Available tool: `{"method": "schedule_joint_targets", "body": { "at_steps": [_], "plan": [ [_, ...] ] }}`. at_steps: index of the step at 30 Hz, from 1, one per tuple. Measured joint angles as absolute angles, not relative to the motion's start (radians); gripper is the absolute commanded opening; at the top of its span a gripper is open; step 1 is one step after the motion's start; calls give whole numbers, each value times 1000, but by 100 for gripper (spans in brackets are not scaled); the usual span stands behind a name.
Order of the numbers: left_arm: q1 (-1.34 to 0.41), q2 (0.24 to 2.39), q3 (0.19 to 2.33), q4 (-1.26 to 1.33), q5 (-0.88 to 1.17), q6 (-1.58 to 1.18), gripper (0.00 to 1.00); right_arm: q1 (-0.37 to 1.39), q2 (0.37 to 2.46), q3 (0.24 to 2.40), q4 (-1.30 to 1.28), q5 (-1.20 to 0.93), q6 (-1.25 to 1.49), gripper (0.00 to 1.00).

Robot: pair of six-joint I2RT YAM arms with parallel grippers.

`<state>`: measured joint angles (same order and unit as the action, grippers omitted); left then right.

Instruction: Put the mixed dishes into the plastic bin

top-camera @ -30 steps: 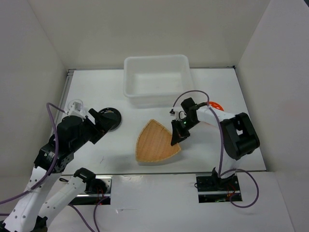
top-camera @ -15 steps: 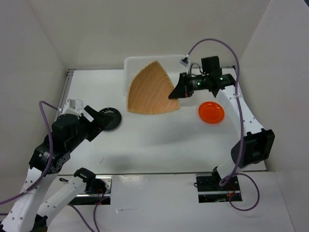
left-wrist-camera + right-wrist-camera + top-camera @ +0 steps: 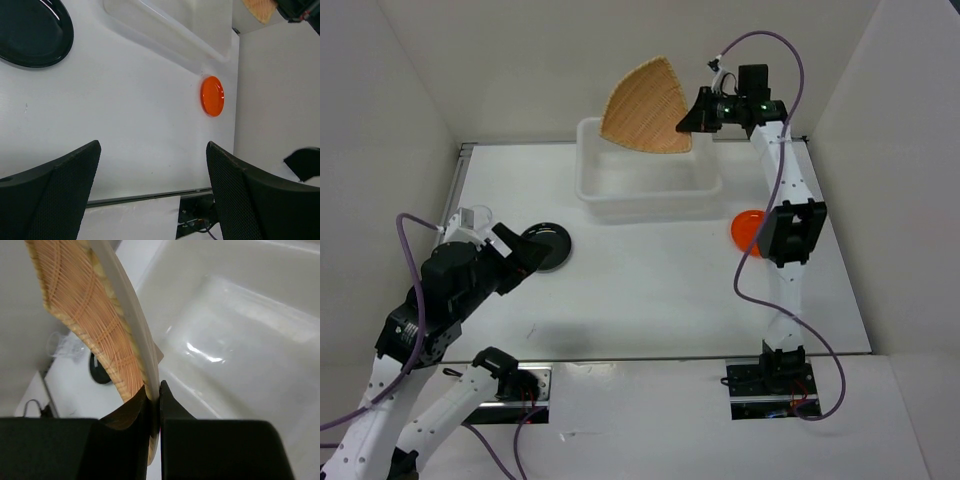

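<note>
White table [image 3: 650, 300] bears translucent bin [image 3: 650, 205]; right gripper [image 3: 686, 125] pinches woven fan-shaped tray [image 3: 645, 105].

Woven tray [image 3: 645, 108]: one
Orange plate [image 3: 212, 95]: one
Black plate [image 3: 545, 245]: one
Bin [image 3: 650, 203]: one
Clear cups [image 3: 64, 346]: blurred, count unclear

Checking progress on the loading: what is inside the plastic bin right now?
No dish shows in the plastic bin: the right wrist view shows bare floor. From above, the woven tray, held over it by the right gripper, covers its far edge.
</note>
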<state>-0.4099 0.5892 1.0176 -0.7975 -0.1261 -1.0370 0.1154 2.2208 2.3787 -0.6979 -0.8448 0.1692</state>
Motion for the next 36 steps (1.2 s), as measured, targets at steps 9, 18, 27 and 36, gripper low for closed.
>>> {"method": "schedule_joint_targets", "body": {
  "at_steps": [9, 18, 27, 36],
  "plan": [
    [-410, 528, 994, -826, -126, -1034, 92, 127, 2445, 2605, -816, -744, 86, 0],
    [-410, 463, 995, -880, -140, -1116, 92, 136, 2535, 2605, -850, -733, 60, 0],
    [-410, 419, 1037, -954, -157, -1187, 92, 138, 2642, 2566, -874, -662, 57, 0],
    [-410, 394, 1072, -974, -164, -1211, 92, 138, 2645, 2542, -896, -538, 60, 3]
  ]
}}
